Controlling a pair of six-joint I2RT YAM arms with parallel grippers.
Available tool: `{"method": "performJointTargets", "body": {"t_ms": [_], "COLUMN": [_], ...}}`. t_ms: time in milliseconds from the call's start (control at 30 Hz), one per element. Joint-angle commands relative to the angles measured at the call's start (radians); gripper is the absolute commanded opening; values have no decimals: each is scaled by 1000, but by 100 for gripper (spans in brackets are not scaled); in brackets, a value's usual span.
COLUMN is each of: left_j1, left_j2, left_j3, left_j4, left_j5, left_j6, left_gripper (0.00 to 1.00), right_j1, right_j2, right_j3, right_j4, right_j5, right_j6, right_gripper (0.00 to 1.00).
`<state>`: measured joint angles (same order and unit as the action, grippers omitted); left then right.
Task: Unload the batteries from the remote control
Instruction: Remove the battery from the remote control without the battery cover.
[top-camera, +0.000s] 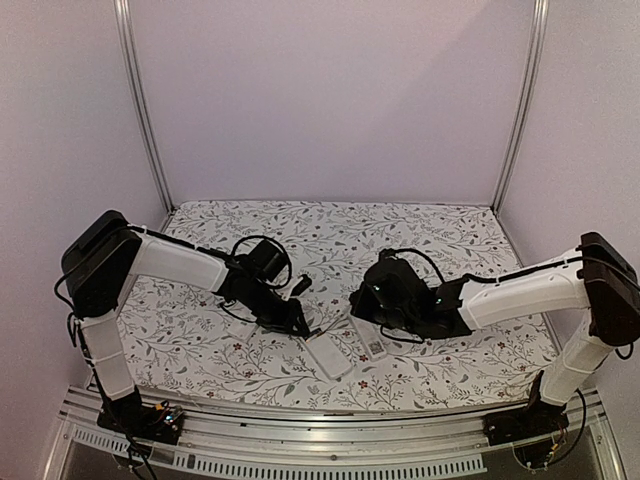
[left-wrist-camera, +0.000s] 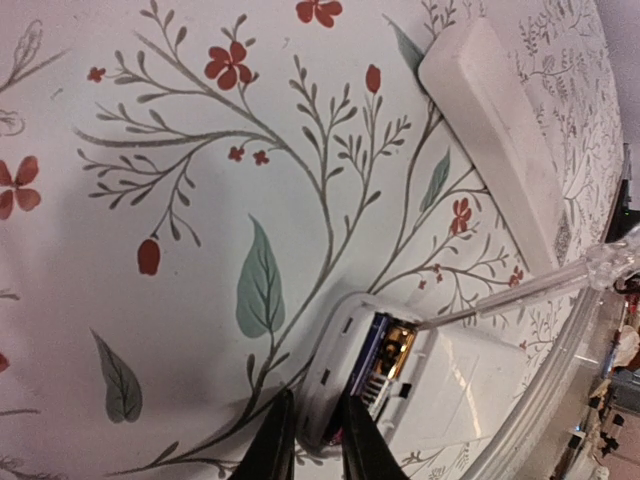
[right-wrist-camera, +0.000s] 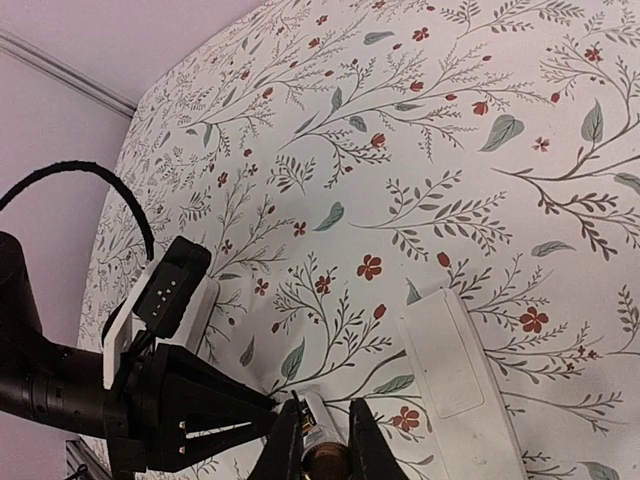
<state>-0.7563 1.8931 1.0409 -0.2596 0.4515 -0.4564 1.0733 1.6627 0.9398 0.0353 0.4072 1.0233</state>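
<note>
Bay open, no battery looks out yet: two batteries sit inside the remote (left-wrist-camera: 440, 370). Left gripper (left-wrist-camera: 318, 440) clamps the remote's end; right gripper (right-wrist-camera: 327, 440), pinched shut, hovers close while a clear tool (left-wrist-camera: 520, 290) probes the bay.

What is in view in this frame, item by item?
cloth: 1, white with grey-green stems and red flowers, covering the table
open remote: 1, white, near the front edge, battery bay uncovered with dark blue and brassy parts showing inside
second remote: 1, white, lying on the cloth beside the open one
tool: 1, thin with a clear handle, tip reaching into the open bay
posts: 2, silver, at the back corners
arms: 2, white and black, left and right of the remotes
left pincer: 1, black, closed on the end of the open remote
right pincer: 1, black, shut, apparently on the tool
</note>
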Motion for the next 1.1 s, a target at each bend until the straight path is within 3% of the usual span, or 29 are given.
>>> {"method": "performJointTargets", "body": {"t_ms": [0,667,900,1067], "left_j1": [-9,-8,-6,-3], "left_j2": [36,37,34,33], "left_j3": [8,8,7,8], "left_j4": [-21,-20,-20,-20], "left_j5": [-25,-25,-28,-28], "left_j6": [8,7,7,5], "left_gripper": [16,16,16,16], "right_j1": [-16,-55,-56,-54], "right_j2": [-21,-101,-89,-118], "right_j3": [-104,-249,-245,-248], "right_j4": [105,426,423,319], "right_j5": [-76,-192,-185,-116], "right_j6": [87,178,170,164], "right_gripper": [0,0,0,0]}}
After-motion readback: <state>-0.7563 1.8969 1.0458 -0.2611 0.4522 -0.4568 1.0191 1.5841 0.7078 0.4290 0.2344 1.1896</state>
